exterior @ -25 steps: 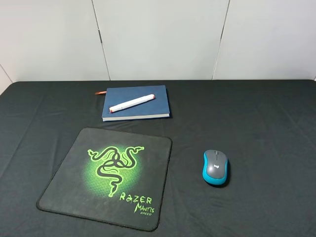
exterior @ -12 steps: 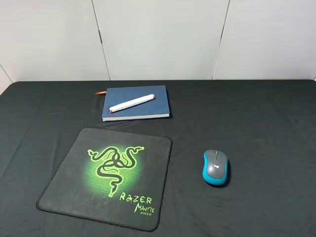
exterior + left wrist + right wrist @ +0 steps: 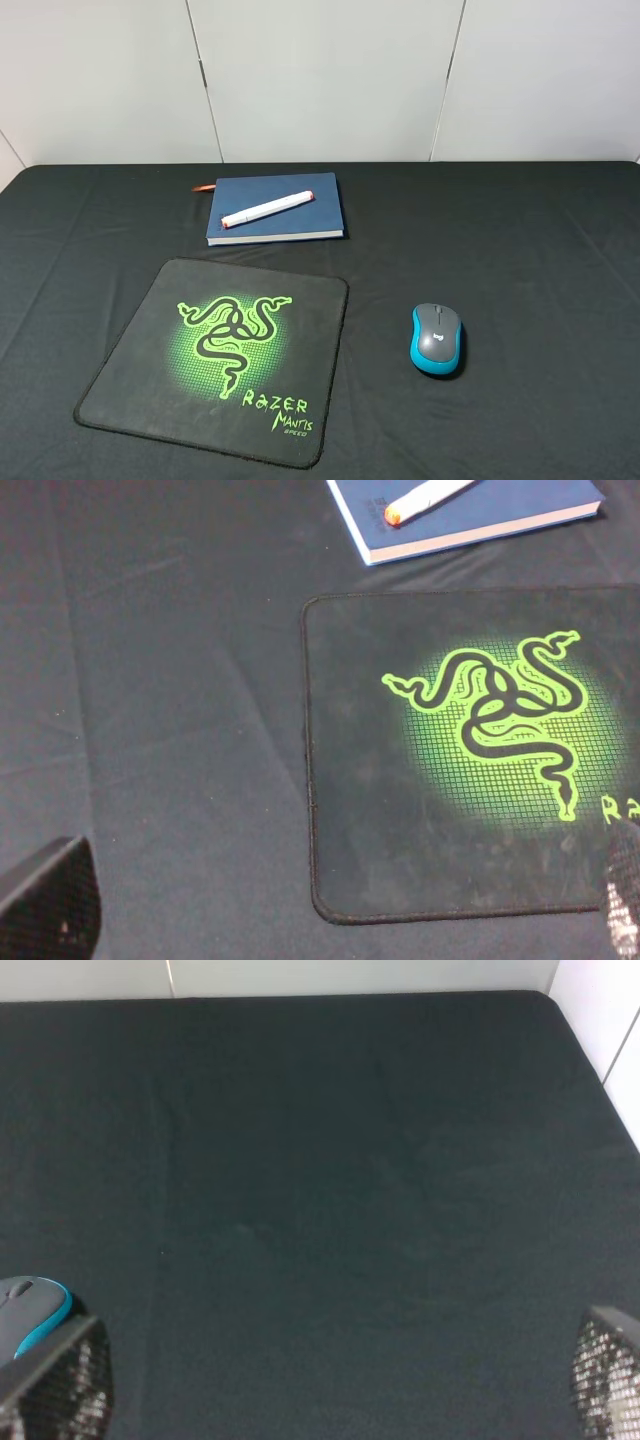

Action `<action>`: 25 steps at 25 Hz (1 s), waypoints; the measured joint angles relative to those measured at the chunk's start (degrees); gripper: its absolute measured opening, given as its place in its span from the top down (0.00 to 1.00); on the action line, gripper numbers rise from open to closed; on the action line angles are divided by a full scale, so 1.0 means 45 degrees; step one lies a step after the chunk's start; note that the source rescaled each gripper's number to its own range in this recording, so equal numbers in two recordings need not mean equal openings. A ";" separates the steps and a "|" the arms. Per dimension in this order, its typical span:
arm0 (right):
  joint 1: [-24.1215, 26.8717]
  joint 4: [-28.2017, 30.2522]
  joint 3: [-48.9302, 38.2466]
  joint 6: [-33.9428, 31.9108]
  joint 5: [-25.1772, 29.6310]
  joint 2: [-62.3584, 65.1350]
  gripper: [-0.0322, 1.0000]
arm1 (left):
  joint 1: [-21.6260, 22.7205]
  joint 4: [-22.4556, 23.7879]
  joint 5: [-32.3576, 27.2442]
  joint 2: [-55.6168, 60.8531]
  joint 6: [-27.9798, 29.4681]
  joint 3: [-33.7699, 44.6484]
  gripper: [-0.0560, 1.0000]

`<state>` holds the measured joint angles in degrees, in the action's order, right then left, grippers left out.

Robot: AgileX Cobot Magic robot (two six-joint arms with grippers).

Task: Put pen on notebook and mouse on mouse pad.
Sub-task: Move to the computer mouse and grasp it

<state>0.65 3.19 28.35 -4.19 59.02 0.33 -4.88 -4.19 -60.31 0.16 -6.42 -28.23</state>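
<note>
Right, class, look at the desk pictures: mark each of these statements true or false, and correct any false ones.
1. The pen lies on the notebook. True.
2. The mouse sits on the mouse pad. False: it rests on the black cloth, to the right of the pad and apart from it.
3. The notebook is open. False: it is closed.
4. The mouse pad bears a green snake logo. True.
5. The left gripper and right gripper are both open and empty. True.
</note>
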 joint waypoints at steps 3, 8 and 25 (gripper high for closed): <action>0.0000 0.0000 0.0257 0.0000 0.0000 -0.0813 0.00 | 0.0000 0.0000 0.0000 0.0000 0.0000 0.0000 0.00; 0.0000 0.0000 0.1443 0.0010 -0.0029 -0.3796 0.00 | 0.0000 0.0010 0.0000 0.0000 0.0000 0.0000 0.00; 0.0000 -0.1822 0.5953 0.1772 -0.0225 -1.3154 0.00 | 0.0000 0.0010 0.0000 0.0000 -0.0012 0.0000 0.00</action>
<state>0.65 -5.01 55.14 3.78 58.00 -58.86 -4.88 -4.14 -60.31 0.16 -6.47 -28.23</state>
